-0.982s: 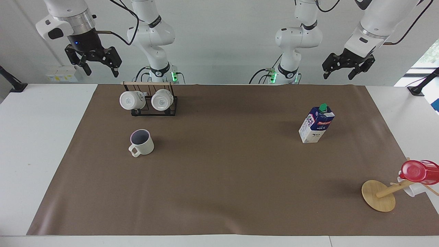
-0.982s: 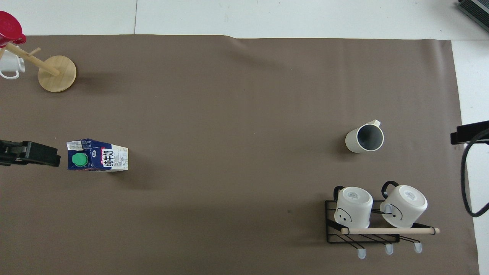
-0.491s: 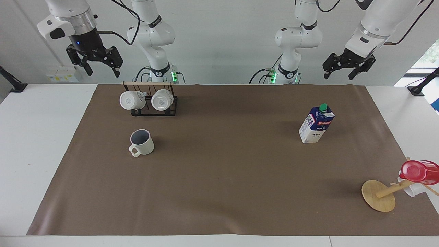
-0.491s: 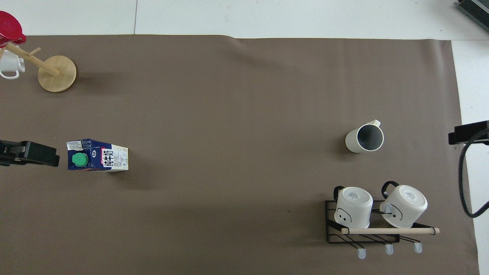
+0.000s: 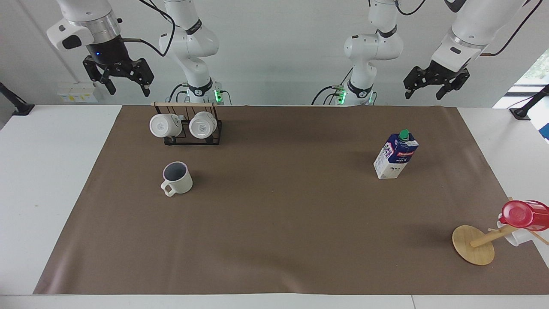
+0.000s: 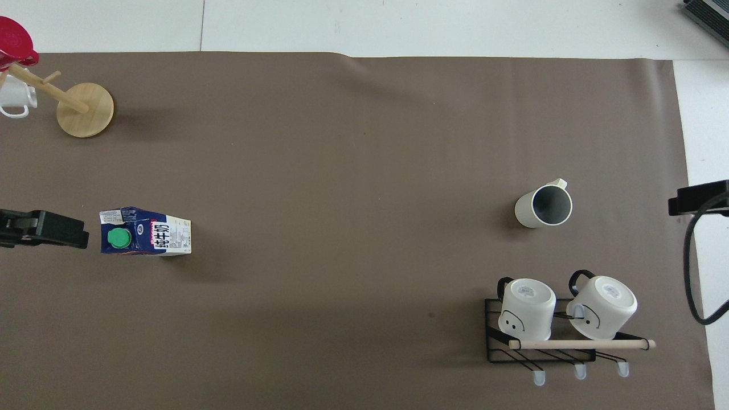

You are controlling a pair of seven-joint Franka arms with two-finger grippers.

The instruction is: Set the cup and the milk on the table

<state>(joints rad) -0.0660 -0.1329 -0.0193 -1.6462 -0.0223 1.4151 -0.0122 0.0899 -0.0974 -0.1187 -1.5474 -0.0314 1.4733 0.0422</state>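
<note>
A: What has changed in the last second?

B: Little. The right gripper (image 5: 124, 81) still hangs high over the right arm's end of the bench (image 5: 51, 171), jaws apart and empty. The left gripper (image 5: 433, 84) is raised over the other end, jaws apart too, hardly moved.

A: And the cup and milk?

B: Unmoved. The cup (image 5: 177, 178) stands upright on the brown mat (image 5: 279, 223), just farther from the robots than the mug rack (image 5: 188, 125). The milk (image 5: 395, 155) stands upright toward the left arm's end. I judge both placed and the arms holding still.

A: The surroundings?

B: White bench, plain white wall, a wooden mug tree (image 5: 476, 244) with a red cup (image 5: 524, 214).
</note>
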